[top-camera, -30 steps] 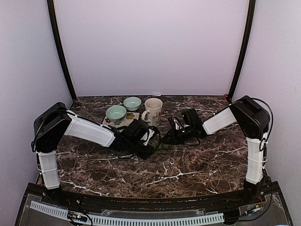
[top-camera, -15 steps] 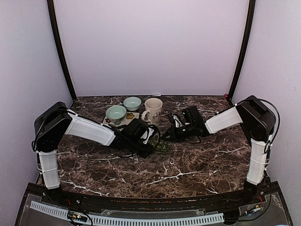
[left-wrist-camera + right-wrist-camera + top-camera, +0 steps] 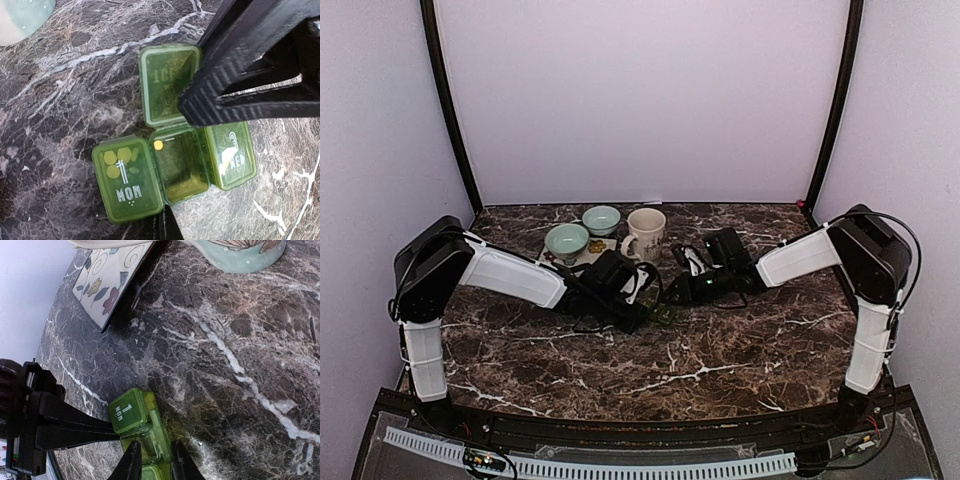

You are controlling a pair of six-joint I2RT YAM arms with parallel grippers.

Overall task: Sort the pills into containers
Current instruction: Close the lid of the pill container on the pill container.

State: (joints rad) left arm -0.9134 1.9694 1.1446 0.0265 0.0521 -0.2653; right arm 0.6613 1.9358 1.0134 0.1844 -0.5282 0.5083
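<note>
A green pill organiser [image 3: 175,160] lies on the marble between both grippers. Its MON compartment [image 3: 127,177] is shut over several yellow pills. The middle compartment stands open with its lid [image 3: 165,85] folded back and one yellow pill [image 3: 158,145] in its corner. My right gripper [image 3: 154,445] hovers over that open compartment [image 3: 157,442], fingers slightly apart and holding nothing; its black fingers [image 3: 235,85] reach in from the upper right in the left wrist view. My left gripper [image 3: 167,227] is shut, its tip at the organiser's near edge. From above, both grippers [image 3: 642,303] [image 3: 682,290] meet at the organiser [image 3: 662,313].
Behind the left gripper sit two teal bowls [image 3: 567,240] [image 3: 601,218], a cream mug [image 3: 645,235] and a flowered tile [image 3: 107,275]. The mug is close ahead of the right wrist.
The right gripper's fingers have parted a little over the open compartment, and its forearm has shifted slightly back and right. The left gripper stays shut at the organiser.
</note>
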